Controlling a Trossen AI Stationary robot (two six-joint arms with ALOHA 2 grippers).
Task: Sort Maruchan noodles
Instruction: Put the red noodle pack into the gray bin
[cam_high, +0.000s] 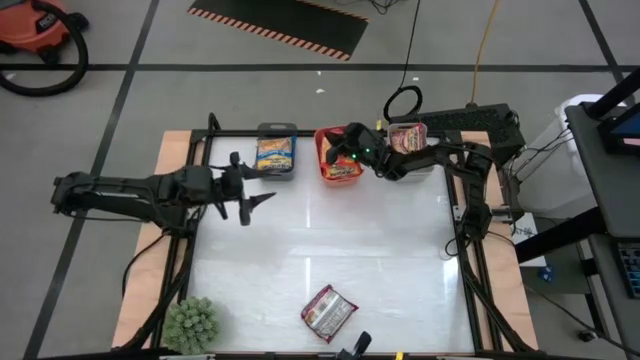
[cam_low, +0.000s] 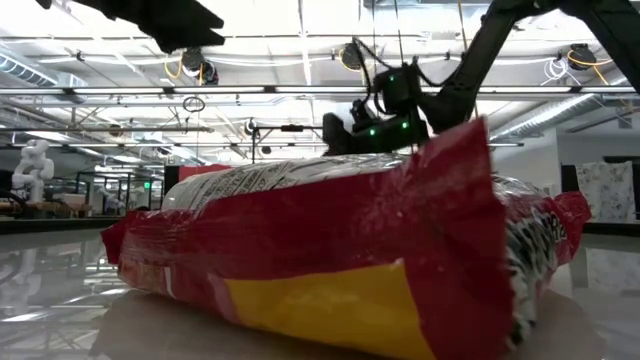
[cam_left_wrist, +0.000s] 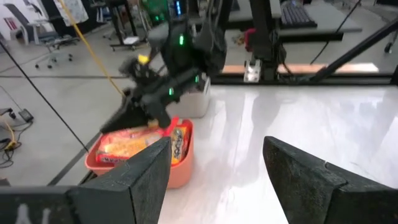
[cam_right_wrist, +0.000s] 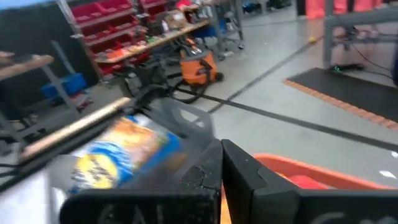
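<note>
One red-silver noodle packet (cam_high: 329, 312) lies flat on the table near its near edge, and it fills the low view (cam_low: 330, 260). Blue-yellow packets (cam_high: 276, 152) lie in a grey bin (cam_high: 277, 129). Orange-yellow packets (cam_high: 343, 170) (cam_left_wrist: 134, 144) lie in an orange bin (cam_high: 322, 150). A reddish packet (cam_high: 406, 137) sits in a pale bin at the far right. My right gripper (cam_high: 335, 152) (cam_left_wrist: 132, 111) hovers shut just above the orange bin, holding nothing. My left gripper (cam_high: 256, 206) (cam_left_wrist: 214, 168) hangs open over the table's left part, near the grey bin.
The three bins stand in a row along the table's far edge. A small green plant (cam_high: 190, 322) sits at the near left corner. The white tabletop (cam_high: 330, 240) between the bins and the lone packet is bare. A black frame runs along the table's sides.
</note>
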